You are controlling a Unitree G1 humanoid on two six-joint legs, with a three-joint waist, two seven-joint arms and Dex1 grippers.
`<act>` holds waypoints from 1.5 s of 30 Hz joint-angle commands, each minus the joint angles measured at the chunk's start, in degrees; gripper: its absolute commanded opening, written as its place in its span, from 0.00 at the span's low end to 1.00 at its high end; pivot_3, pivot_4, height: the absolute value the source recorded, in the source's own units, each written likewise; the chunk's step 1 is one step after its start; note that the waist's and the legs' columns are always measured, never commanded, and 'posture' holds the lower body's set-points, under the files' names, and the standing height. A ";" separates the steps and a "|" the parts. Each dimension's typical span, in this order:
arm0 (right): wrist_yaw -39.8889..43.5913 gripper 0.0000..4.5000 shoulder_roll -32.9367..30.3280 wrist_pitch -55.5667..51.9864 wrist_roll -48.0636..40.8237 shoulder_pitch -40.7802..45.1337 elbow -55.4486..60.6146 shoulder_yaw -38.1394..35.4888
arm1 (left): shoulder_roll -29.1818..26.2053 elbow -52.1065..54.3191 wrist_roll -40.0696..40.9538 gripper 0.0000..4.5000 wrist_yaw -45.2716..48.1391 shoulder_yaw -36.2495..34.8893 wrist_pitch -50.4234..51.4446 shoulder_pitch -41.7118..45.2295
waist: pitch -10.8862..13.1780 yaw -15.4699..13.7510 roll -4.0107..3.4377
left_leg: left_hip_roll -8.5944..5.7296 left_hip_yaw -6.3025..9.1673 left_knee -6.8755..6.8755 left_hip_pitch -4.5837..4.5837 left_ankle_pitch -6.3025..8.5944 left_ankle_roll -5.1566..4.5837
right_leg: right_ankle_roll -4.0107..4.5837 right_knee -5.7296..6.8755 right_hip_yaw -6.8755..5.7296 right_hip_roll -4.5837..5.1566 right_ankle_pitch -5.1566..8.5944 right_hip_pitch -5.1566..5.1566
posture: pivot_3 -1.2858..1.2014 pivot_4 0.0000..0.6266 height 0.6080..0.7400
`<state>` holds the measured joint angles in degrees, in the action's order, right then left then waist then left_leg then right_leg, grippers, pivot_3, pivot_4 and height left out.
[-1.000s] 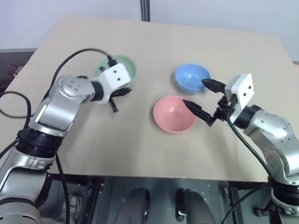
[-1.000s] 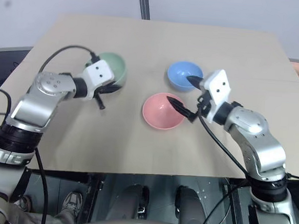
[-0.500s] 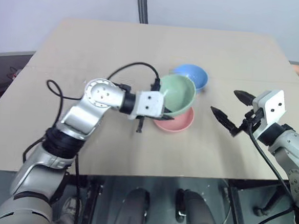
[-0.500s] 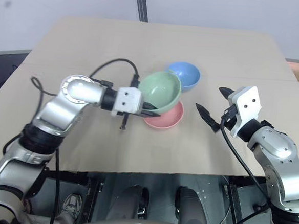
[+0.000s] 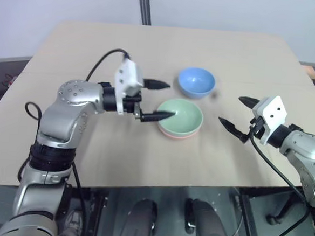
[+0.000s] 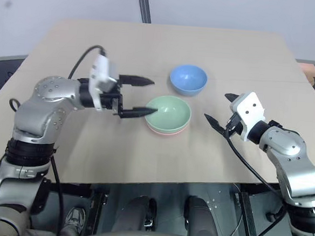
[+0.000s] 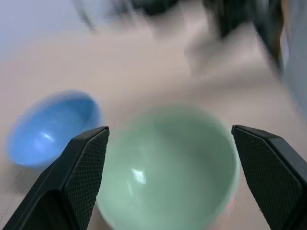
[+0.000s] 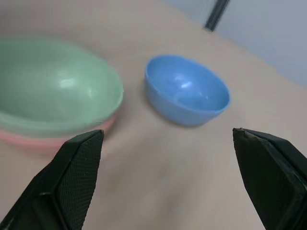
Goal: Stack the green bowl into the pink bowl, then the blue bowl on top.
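1. Left eye view: the left gripper (image 5: 160, 99) is level over the table (image 5: 71, 42), pointing toward the bowls. Its two fingers are spread wide and hold nothing. One fingertip lies at the near rim of the green bowl (image 5: 182, 115); the other is above bare table.
2. The green bowl sits nested inside the pink bowl (image 5: 173, 133), of which only a thin lower edge is visible. Judgement: the first stacking step is complete and the gripper has let go.
3. The blue bowl (image 5: 196, 81) stands upright on the table just beyond the stack, apart from it and not yet handled.
4. The right gripper (image 5: 234, 113) hovers to the right of the stack, fingers fully apart and empty, facing both bowls.
5. Next move, as a judgement: grasp the blue bowl by its rim, lift it clear and lower it centred into the green bowl.
6. Obstructions: the left gripper's lower finger lies at the stack's rim and should withdraw first. No other objects occupy the table near the bowls.
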<state>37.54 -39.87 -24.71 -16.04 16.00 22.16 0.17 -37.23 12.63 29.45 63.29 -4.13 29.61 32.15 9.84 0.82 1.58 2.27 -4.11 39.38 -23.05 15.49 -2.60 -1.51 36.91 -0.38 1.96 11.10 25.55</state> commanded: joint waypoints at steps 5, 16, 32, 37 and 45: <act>11.51 1.00 2.55 21.34 10.79 19.47 -28.93 10.67 | -2.72 4.74 7.68 0.97 -2.68 -13.28 1.63 -13.23 | 0.02 0.35 -0.03 | 0.04 -0.13 -0.11 0.18 0.00 0.01 | 0.10 0.12 0.13 -0.10 -0.05 0.00 | 0.52 0.24 1.00; 9.73 1.00 15.78 45.68 24.71 44.19 -73.01 18.65 | -1.34 11.58 10.62 0.97 -7.55 -18.37 -1.38 -26.03 | 0.03 0.05 -0.04 | 0.06 -0.17 -0.14 0.05 -0.11 0.20 | 0.27 0.01 0.12 0.09 -0.15 0.03 | 0.52 0.24 1.00; 5.86 0.01 17.15 53.98 31.41 50.48 -88.83 18.15 | -1.31 11.52 9.36 1.00 -10.41 -17.20 -5.47 -27.35 | 0.07 0.24 -0.10 | 0.07 -0.19 -0.22 0.11 -0.15 0.27 | 0.29 0.09 0.14 0.11 -0.16 0.04 | 0.52 0.24 1.00; 15.28 0.01 14.62 53.67 23.24 47.35 -77.64 13.58 | -1.06 9.17 8.51 1.00 -10.51 -15.66 -6.70 -25.67 | 0.08 0.06 -0.12 | 0.07 -0.19 -0.22 0.10 -0.14 0.26 | 0.29 0.08 0.14 0.12 -0.16 0.04 | 0.52 0.24 1.00; 27.48 0.01 6.55 15.43 7.40 27.24 -17.85 15.63 | -0.63 1.60 4.13 1.00 -9.57 -12.03 -11.08 -22.44 | 0.10 -0.31 -0.23 | 0.16 -0.02 -0.29 0.06 -0.07 0.16 | 0.28 0.09 -0.06 0.18 -0.15 0.03 | 0.52 0.24 1.00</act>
<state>65.75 -33.40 -3.89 -7.29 42.94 -2.21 15.32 -37.72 13.74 33.94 53.35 -16.59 20.42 8.77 9.94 0.51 1.36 2.44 -4.18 39.10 -22.98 15.46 -2.52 -1.23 37.00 -0.43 2.13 10.95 25.61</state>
